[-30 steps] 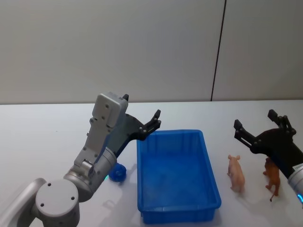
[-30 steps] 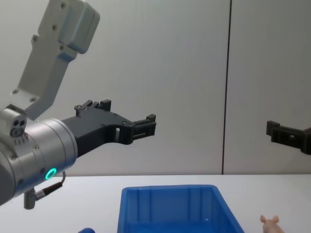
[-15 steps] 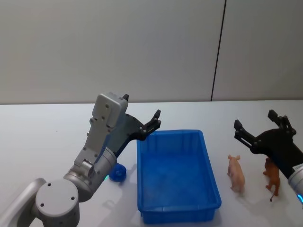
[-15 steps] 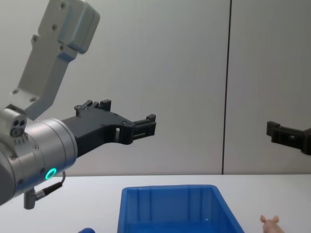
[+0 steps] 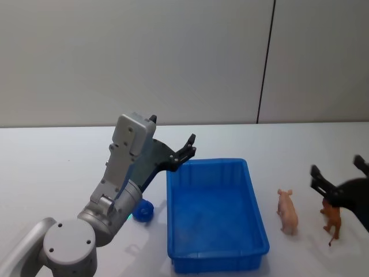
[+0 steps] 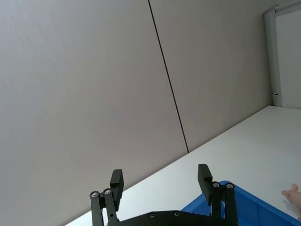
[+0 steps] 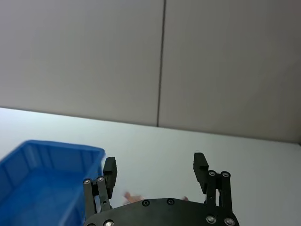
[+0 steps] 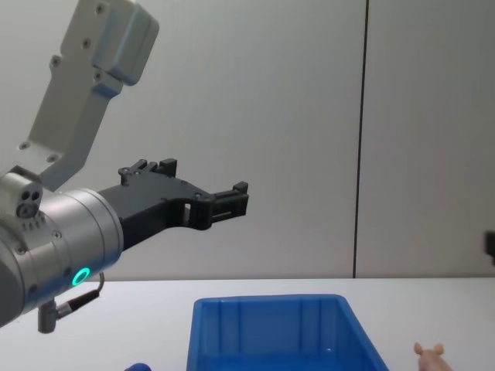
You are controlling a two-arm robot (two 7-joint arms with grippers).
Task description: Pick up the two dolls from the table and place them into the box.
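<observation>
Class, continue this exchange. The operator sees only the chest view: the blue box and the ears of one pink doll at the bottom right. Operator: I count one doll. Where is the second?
Observer: The reddish-brown doll stands on the table just right of the pink doll, under the right gripper.
Operator: I have the left gripper raised above the box's left end. Is anything in the box yet?
Observer: No. The head view shows the floor of the box bare.
Operator: Is the right gripper ready to grasp?
Observer: Its wrist view shows its fingers spread apart, with nothing between them.
</observation>
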